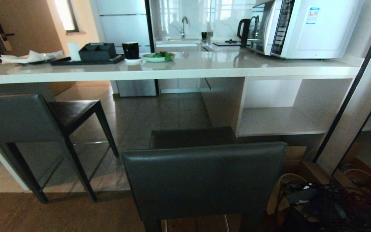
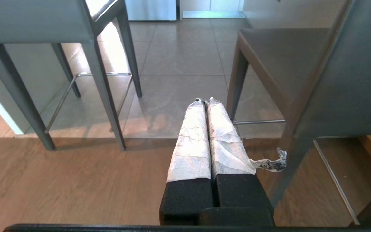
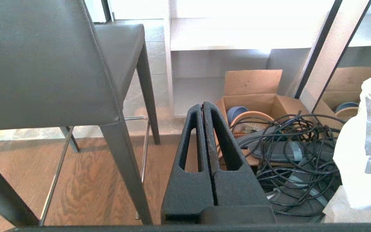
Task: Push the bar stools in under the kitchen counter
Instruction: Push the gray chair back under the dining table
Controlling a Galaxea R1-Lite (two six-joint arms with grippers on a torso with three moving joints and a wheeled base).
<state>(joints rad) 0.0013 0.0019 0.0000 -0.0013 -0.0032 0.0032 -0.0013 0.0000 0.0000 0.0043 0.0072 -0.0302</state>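
Both my grippers were fully closed, holding and touching nothing: left gripper point(image 2: 204, 101) hung between the two bar stools, right gripper point(image 3: 203, 105) beside the near stool point(image 1: 204, 180). Far stool point(image 1: 21, 117) sat at the tabletop point(image 1: 172, 69) edge, its seat underneath.

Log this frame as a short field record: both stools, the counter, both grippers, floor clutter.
near stool: directly ahead, backrest toward the camera, seat short of the counter edge
left stool: angled, seat partly under the counter
kitchen counter: holds a microwave, tray, cup
left gripper: shut, empty, tape-wrapped fingers
right gripper: shut, empty
floor clutter: tangled cables, cardboard box on the right
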